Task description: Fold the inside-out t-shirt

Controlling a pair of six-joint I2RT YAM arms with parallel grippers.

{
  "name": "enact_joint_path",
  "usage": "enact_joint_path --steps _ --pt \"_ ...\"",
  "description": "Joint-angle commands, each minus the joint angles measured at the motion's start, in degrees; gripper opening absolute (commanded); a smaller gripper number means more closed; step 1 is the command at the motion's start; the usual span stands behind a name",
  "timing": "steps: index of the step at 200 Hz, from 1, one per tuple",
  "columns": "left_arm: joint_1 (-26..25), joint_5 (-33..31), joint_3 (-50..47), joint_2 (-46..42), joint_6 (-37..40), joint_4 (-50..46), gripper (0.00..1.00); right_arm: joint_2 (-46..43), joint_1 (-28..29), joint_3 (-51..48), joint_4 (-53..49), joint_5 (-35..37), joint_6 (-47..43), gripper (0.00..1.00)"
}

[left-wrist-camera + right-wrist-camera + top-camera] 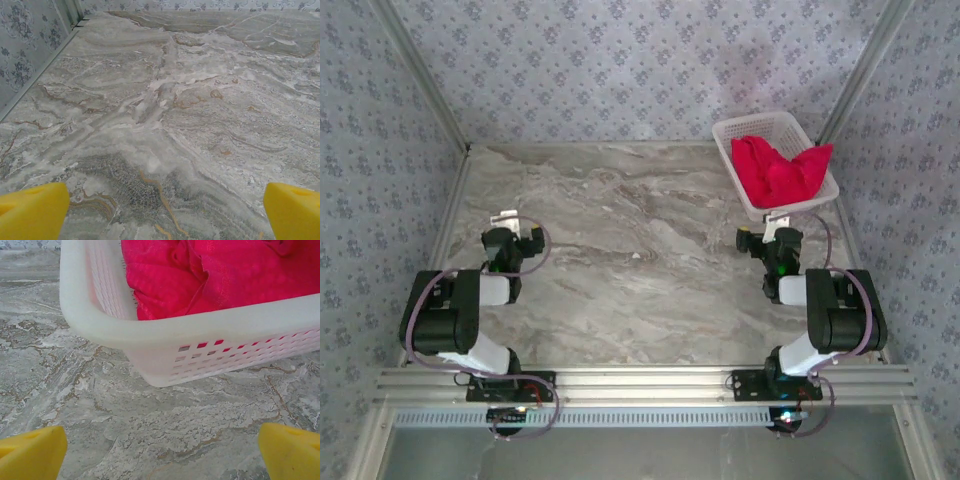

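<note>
Red cloth, the t-shirt (781, 170), lies crumpled in a white basket (760, 119) at the far right corner of the table (620, 250). Its folds hide the sleeves and collar, so I cannot tell its outline. In the right wrist view the picture edge cuts off the upper part of the cloth, and only small red spots appear through the slots of the basket wall. One corner of the shirt seems to rise over the right rim, but the top view is too small to be sure.

The basket is smooth plastic with a thick rounded rim and rows of little slots. The cloth is soft and slightly shiny. The table has a grey marble pattern with brown veins.

The right fingers (31, 455) have yellow pads, stand wide apart and hold nothing. They are low over the table, just before the near corner of the basket. The left fingers (35, 212) are also wide apart, over bare marble near the left wall (22, 55).

A broad stretch of table lies between the two arms. Patterned walls close the left, far and right edges.
</note>
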Motion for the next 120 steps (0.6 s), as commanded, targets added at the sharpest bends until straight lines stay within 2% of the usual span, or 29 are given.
enact_joint_path --steps 1,120 --pt "0.20 0.65 1.20 0.26 -0.60 -0.09 1.00 0.12 -0.20 1.33 -0.94 -0.57 -0.33 1.00" --pt "0.20 0.61 1.25 0.26 -0.61 -0.10 1.00 0.14 -0.02 1.22 -0.77 -0.22 -0.50 1.00"
